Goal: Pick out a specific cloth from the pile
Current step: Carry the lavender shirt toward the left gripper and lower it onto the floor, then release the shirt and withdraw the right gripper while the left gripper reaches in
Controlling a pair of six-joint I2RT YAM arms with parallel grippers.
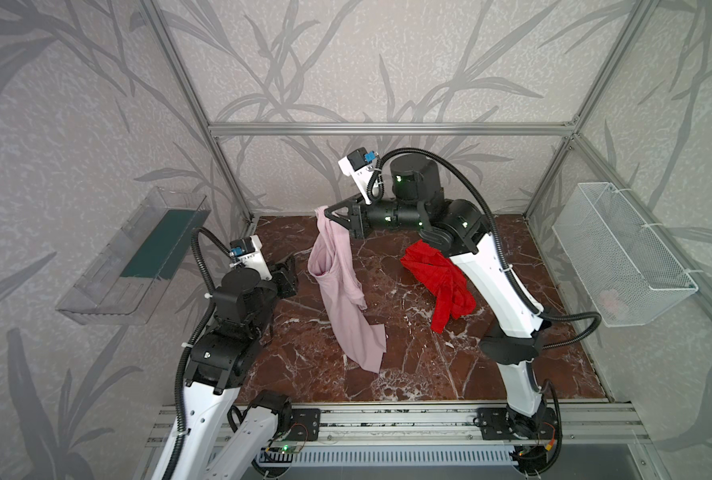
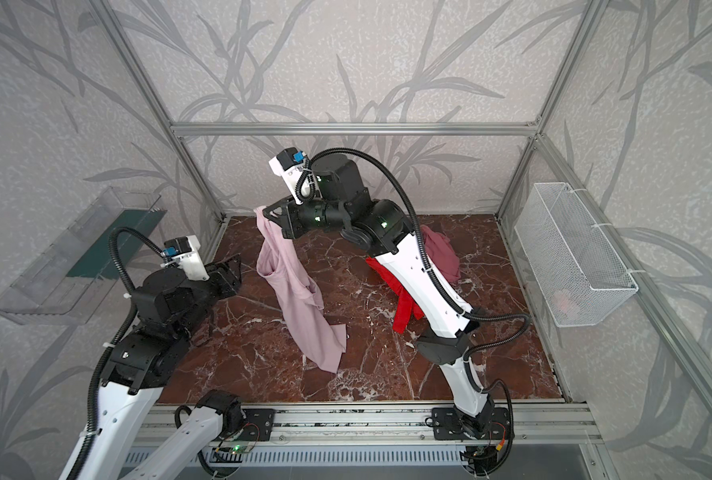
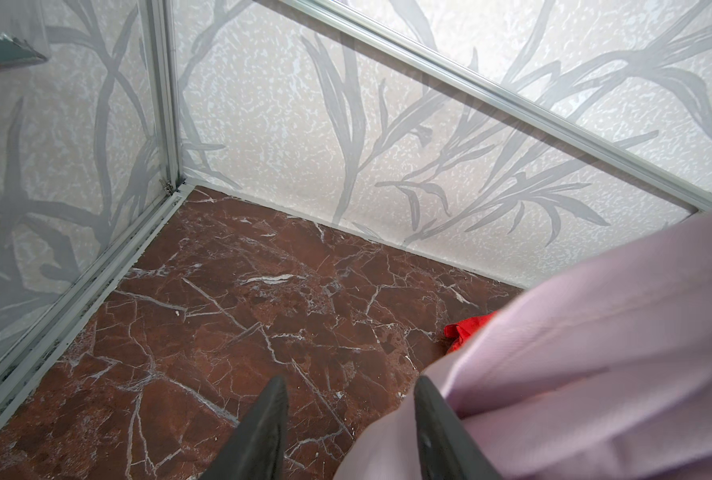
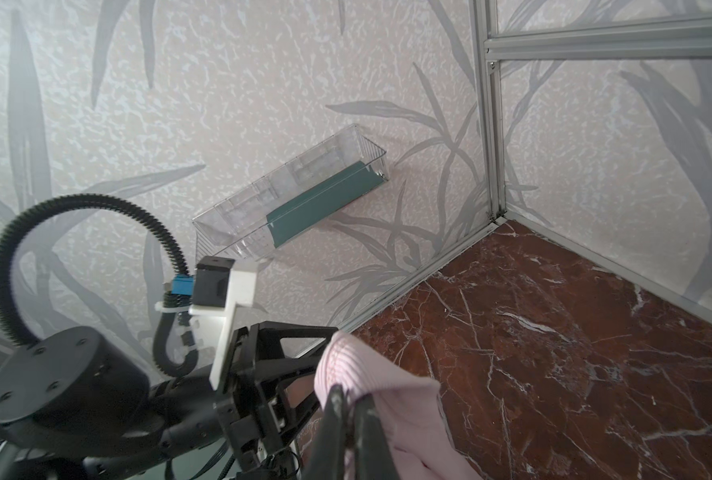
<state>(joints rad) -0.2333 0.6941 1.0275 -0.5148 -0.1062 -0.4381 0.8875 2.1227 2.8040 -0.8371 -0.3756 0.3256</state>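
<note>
Filling the leaf-papered enclosure (image 1: 387, 62): white-veined red-brown marble tabletop (image 1: 408, 365) beneath the cloth (image 1: 342, 299).

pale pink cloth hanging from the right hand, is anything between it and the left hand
Nothing visible: the open left hand sits right beside the pale pink cloth, no object between them. The red cloth lies beyond it.

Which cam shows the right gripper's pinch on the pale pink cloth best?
Right wrist: right gripper shut on the cloth, close up. Both top views show it dangling, pinch small; left wrist shows only a fold.
</note>
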